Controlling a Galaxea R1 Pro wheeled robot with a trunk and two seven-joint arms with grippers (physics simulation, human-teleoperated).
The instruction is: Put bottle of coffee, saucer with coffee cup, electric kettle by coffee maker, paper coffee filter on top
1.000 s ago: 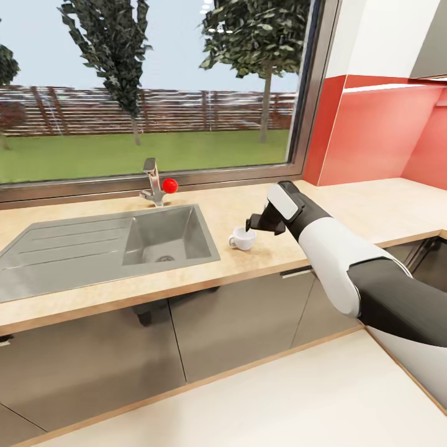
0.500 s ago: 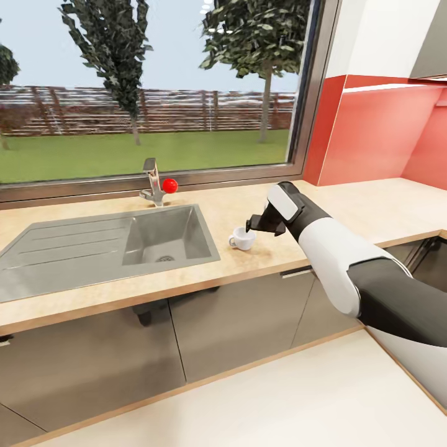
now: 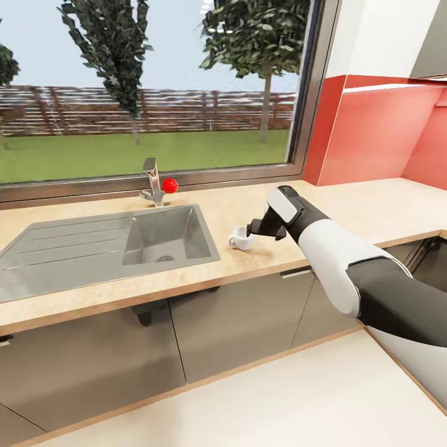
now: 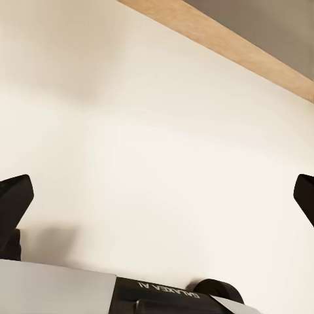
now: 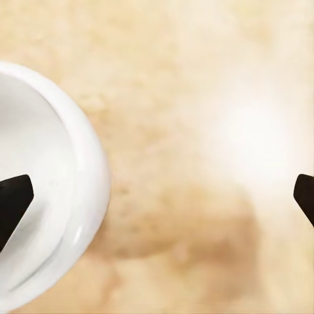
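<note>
The right gripper (image 3: 251, 229) is held wide open, one finger inside the small white ceramic cup (image 3: 241, 239) on the light-brown wood-look worktop (image 3: 347, 208).

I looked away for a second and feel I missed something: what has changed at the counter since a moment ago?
Very little. The right end effector has sunk slightly toward the coffee cup, open, one finger over the cup's mouth, nothing gripped. The cup, the kitchen countertop, sink and tap are as before.
</note>
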